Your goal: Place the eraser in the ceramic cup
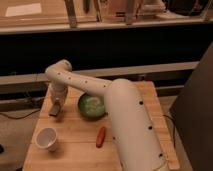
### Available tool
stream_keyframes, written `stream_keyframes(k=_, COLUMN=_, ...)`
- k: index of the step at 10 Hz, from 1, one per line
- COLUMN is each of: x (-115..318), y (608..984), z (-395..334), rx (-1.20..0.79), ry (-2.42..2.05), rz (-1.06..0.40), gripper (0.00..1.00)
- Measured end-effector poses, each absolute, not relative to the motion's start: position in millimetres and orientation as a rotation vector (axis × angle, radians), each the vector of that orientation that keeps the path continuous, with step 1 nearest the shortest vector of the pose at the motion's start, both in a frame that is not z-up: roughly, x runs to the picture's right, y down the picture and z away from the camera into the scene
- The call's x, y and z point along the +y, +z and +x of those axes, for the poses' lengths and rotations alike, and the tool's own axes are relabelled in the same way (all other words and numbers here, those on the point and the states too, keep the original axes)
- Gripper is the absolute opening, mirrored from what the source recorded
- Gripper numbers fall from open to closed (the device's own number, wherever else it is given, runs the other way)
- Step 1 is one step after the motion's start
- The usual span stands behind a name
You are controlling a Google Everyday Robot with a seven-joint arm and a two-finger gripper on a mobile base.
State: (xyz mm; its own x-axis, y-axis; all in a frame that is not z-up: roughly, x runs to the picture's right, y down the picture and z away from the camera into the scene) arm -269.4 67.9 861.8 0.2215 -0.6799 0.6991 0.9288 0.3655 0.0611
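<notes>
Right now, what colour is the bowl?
The bowl is green, camera view; the gripper hangs left of it.

My gripper sits low at the table's left side, beyond the cup. The dark bit at its tip may be the eraser or part of me; I cannot tell. My arm covers the bowl's right rim and much of the table's right half, and the bottom edge cuts it off.

Cup: front left on counter
Tool: just behind cup, left side
Bowl: right of tool, mid-counter
Carrot: before bowl, right of cup
</notes>
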Motion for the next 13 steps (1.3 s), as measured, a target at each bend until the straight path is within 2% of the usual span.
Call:
stream_keyframes(k=6, x=59, y=820, z=-260, rx=-0.777, ry=-1.056, rz=-0.395, gripper=0.0)
stream_keyframes(k=13, x=54, y=778, z=-260, rx=-0.708, ry=-0.848, rz=-0.536, gripper=0.0)
